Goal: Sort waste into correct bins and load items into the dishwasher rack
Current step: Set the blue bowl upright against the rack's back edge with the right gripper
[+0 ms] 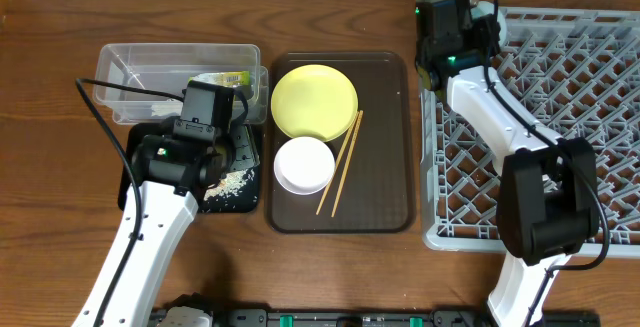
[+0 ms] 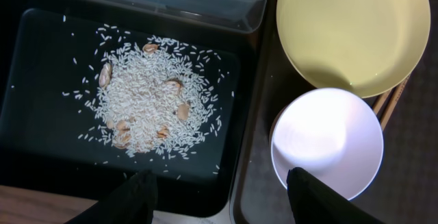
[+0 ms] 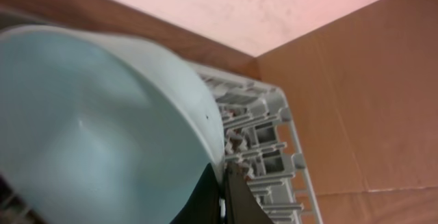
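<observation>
Left gripper (image 2: 219, 196) hangs with fingers apart between the black tray (image 2: 41, 148) and the white bowl (image 2: 327, 142), so a sloppy drop could scatter the rice (image 2: 147, 97). Right gripper (image 3: 220, 200) pinches the light blue bowl (image 3: 89, 135) by its rim over the rack (image 3: 267, 148) corner, and I reckon it might slip. Clear tub (image 1: 180, 62) holds the wrapper (image 1: 222, 79). Brown tray (image 1: 385, 167) has the yellow plate (image 1: 314, 102), the bowl and the chopsticks (image 1: 341, 162).

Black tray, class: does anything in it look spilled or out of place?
Loose rice with a few brownish bits lies heaped in the middle of the black tray, with stray grains scattered around it. It looks spilled, but no grain shows outside the rim.
</observation>
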Controlling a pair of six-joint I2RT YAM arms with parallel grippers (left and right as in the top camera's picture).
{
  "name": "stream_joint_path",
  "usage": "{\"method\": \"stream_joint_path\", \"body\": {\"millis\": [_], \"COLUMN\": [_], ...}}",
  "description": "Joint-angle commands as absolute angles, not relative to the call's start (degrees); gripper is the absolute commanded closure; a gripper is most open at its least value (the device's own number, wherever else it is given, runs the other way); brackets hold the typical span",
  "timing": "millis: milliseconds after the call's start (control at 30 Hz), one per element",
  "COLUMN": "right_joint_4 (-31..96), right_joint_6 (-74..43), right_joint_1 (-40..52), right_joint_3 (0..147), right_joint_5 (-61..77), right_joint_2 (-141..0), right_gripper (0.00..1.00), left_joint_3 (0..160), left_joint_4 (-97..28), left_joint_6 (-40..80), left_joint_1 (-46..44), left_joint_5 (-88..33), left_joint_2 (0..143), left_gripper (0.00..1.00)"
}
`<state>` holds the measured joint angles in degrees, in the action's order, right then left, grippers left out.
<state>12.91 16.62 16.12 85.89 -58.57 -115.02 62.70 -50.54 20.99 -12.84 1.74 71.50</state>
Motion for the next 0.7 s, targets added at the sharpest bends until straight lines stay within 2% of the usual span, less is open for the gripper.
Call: {"method": "stream_joint_path", "body": {"millis": [0, 200, 267, 467, 533, 567, 667], "right_joint_4": [16.5, 27.4, 31.4, 37.0, 37.1, 37.3, 38.5], "right_joint_6": [10.7, 0.0, -3.3, -8.8, -8.7, -8.8, -8.9], "right_joint_1": [16.7, 16.8, 17.0, 17.0, 17.0, 17.0, 17.1], "right_joint_3": [86.1, 86.1, 86.1, 86.1, 86.1, 86.1, 86.1], "right_joint_5": [-58.3, -51.5, -47.5, -35.1, -31.5, -29.3, -19.6], "right_joint_2": [-115.7, -115.6, -114.9, -109.3, -106.4, -104.8, -101.0], "right_gripper": [0.99, 0.99, 0.96, 0.71, 0.56, 0.52, 0.47], "left_joint_3": [63.2, 63.2, 63.2, 63.2, 63.2, 63.2, 63.2], "left_joint_4": [-50.5, -50.5, -50.5, -50.6, -50.6, -50.7, -51.4], "left_joint_6": [21.3, 21.3, 21.3, 21.3, 21.3, 21.3, 21.1], "left_joint_1": [-12.6, -12.6, -12.6, -12.6, -12.5, -12.5, -12.5], "left_joint_5": [2.6, 2.6, 2.6, 2.6, 2.6, 2.6, 4.2], "left_joint_2": [71.6, 71.6, 71.6, 71.6, 71.6, 71.6, 71.5], "left_gripper": [0.36, 0.36, 0.36, 0.36, 0.36, 0.36, 0.36]}}
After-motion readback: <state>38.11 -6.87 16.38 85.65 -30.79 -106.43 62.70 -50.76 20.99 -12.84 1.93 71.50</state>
